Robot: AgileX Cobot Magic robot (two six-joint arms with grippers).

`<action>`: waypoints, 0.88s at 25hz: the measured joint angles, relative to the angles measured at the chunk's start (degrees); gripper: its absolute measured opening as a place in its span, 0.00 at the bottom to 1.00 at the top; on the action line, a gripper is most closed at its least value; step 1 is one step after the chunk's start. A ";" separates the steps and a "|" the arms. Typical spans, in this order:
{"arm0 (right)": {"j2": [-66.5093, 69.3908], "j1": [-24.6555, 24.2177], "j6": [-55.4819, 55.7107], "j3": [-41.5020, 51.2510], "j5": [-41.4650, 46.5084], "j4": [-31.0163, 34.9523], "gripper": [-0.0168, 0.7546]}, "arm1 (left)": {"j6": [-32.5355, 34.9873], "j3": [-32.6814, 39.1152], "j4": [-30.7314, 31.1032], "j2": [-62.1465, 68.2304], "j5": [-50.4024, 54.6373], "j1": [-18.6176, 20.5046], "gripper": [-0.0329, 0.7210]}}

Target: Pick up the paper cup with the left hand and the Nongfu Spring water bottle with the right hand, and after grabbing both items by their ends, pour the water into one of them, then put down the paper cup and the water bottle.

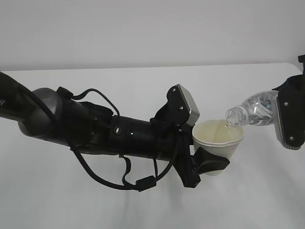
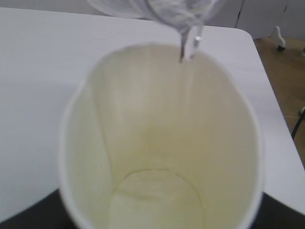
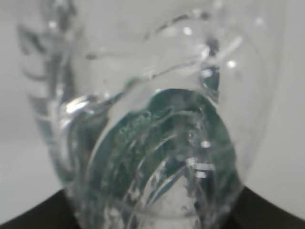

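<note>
My left gripper (image 1: 209, 160) is shut on the white paper cup (image 1: 220, 143), holding it upright above the table by its lower part. The cup's cream inside (image 2: 162, 143) fills the left wrist view. My right gripper (image 1: 286, 119) is shut on the clear Nongfu Spring water bottle (image 1: 252, 110), which lies tilted with its open mouth (image 1: 232, 117) over the cup's rim. A thin stream of water (image 2: 183, 50) falls from the mouth into the cup. In the right wrist view the bottle (image 3: 152, 133) fills the frame, with green label showing through it.
The white table (image 1: 143, 200) runs under both arms, its far edge near the grey wall. In the left wrist view the table's right edge (image 2: 274, 109) borders a brown floor. The left arm's looping cables (image 1: 121, 179) hang below it.
</note>
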 joint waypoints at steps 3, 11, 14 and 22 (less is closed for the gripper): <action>0.00 0.00 0.00 0.00 0.00 0.00 0.50 | -0.02 0.00 0.00 0.00 0.00 0.00 0.60; 0.00 0.00 0.13 0.00 0.00 -0.09 0.50 | -0.02 0.00 0.00 0.00 0.00 0.00 0.60; 0.00 0.00 0.13 0.00 0.00 -0.09 0.50 | -0.02 0.00 0.00 0.00 0.00 0.00 0.60; 0.00 0.00 0.13 0.00 0.00 -0.09 0.50 | -0.02 0.00 0.00 0.00 0.00 0.00 0.60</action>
